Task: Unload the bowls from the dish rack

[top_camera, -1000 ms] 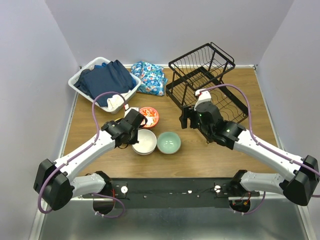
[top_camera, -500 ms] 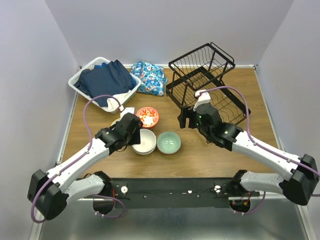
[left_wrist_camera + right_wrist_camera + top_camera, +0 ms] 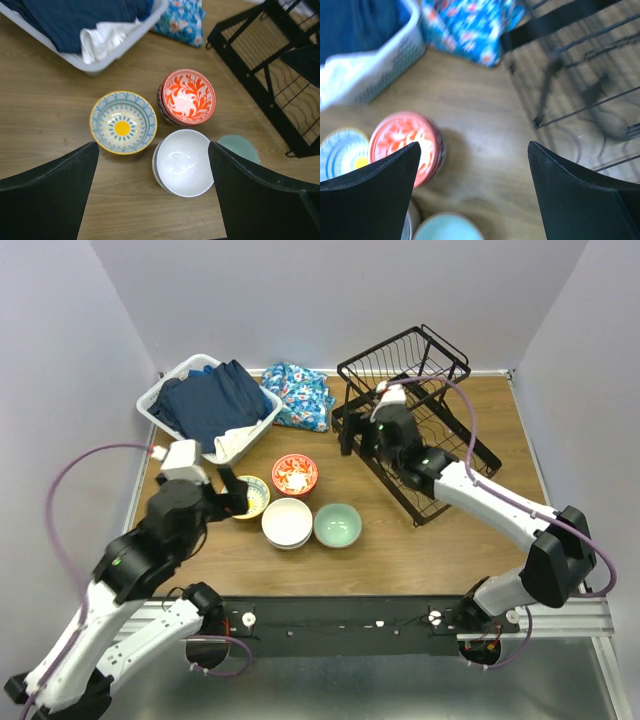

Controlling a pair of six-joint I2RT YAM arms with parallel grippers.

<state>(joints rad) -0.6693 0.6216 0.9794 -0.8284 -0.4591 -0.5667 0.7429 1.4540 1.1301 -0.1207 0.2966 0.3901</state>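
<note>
Bowls stand on the table in a cluster: a yellow bowl with a blue pattern (image 3: 250, 497) (image 3: 123, 122), a red-orange floral bowl (image 3: 296, 474) (image 3: 187, 96) (image 3: 402, 140), a white bowl (image 3: 287, 522) (image 3: 183, 162) and a mint green bowl (image 3: 338, 525) (image 3: 239, 149) (image 3: 447, 227). The red and white ones seem stacked on others. My left gripper (image 3: 232, 492) (image 3: 152, 150) hovers open and empty above the yellow and white bowls. The black wire dish rack (image 3: 415, 400) (image 3: 580, 75) stands at the back right. My right gripper (image 3: 355, 437) (image 3: 474, 145) is open and empty at the rack's left edge.
A white laundry basket (image 3: 160, 392) with dark blue clothes stands at the back left. A blue floral cloth (image 3: 298, 392) lies between it and the rack. Purple walls close in the table on three sides.
My left gripper opened, lifted and drew back to the left, leaving the yellow bowl on the table. My right arm swung back toward the dish rack.
</note>
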